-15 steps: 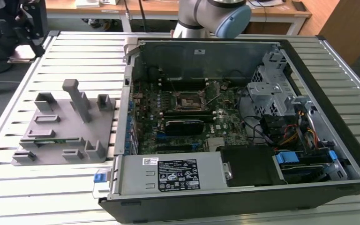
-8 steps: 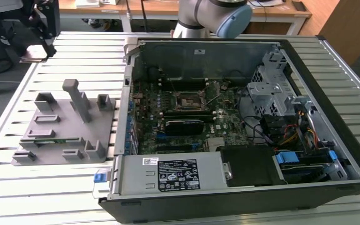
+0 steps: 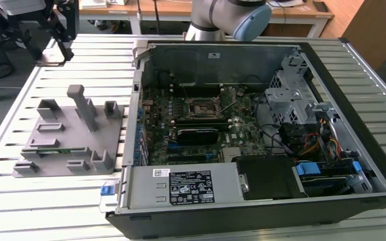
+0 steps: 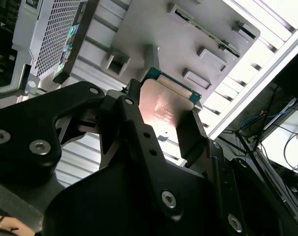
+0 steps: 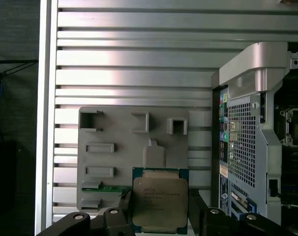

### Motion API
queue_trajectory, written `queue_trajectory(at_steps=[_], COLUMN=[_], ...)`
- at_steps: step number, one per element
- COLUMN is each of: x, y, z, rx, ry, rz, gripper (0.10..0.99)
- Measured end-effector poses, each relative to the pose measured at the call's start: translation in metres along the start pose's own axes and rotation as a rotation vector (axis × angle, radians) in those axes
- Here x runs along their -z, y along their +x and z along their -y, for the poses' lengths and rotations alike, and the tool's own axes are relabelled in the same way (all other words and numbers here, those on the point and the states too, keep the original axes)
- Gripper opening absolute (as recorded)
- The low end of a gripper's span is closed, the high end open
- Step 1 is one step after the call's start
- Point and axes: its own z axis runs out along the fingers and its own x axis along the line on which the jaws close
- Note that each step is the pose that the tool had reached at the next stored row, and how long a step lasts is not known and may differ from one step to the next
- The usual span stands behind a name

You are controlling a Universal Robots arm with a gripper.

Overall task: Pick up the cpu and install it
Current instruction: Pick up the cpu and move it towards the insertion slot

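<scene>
In the exterior view, an open case (image 3: pixel 371 150) lies on a slatted bench (image 3: pixel 18 211). Its bare socket (image 3: pixel 203 106) sits mid-board. A silver box (image 3: pixel 179 188) at the case's near wall carries a black-and-white sticker (image 3: pixel 191 187) and a smaller white one, their print too fine to read. A grey fixture (image 3: pixel 72 135) lies just beside the case, on the exterior view's left. The arm (image 3: pixel 226 17) rises behind the case's far wall.

In the second wrist view, the pincer (image 4: pixel 163 117) is clenched on the cpu (image 4: pixel 163 105). Black fingers (image 4: pixel 139 128) press two opposite edges, and the cpu is held off the bench, outside the case. Its metal lid glows with reflected light, so no writing is legible here.

In the first wrist view, the cpu lid faces the camera and shows several lines of faint engraved print inside its green rim. The case's perforated rear panel with coloured ports stands just beside it. A green strip (image 5: pixel 107 189) sits in one fixture slot.
</scene>
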Motion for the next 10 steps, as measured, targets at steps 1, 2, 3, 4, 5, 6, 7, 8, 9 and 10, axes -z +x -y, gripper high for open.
queue_trajectory(at_steps=[1, 2, 3, 4, 5, 6, 7, 8, 9, 10], x=[0.0, 0.0, 0.0001, 0.0001, 0.0002, 0.0002, 0.0002, 0.0002, 0.0002, 0.0002], y=[-0.0029, -0.006, -0.0088, -0.012, -0.0147, -0.0175, -0.0202, -0.0228, -0.0251, -0.0276], z=[0.0, -0.0001, -0.0002, -0.0002, -0.0003, -0.0004, -0.0004, -0.0005, -0.0006, -0.0006], rx=[0.0, 0.0, 0.0, 0.0, 0.0, 0.0, 0.0, 0.0, 0.0, 0.0], ry=[0.0, 0.0, 0.0, 0.0, 0.0, 0.0, 0.0, 0.0, 0.0, 0.0], rz=[-0.0001, 0.0, 0.0, -0.0001, -0.0002, -0.0001, 0.0, -0.0001, 0.0, -0.0001], gripper=[0.541, 0.541, 0.541, 0.541, 0.541, 0.541, 0.541, 0.541, 0.541, 0.541])
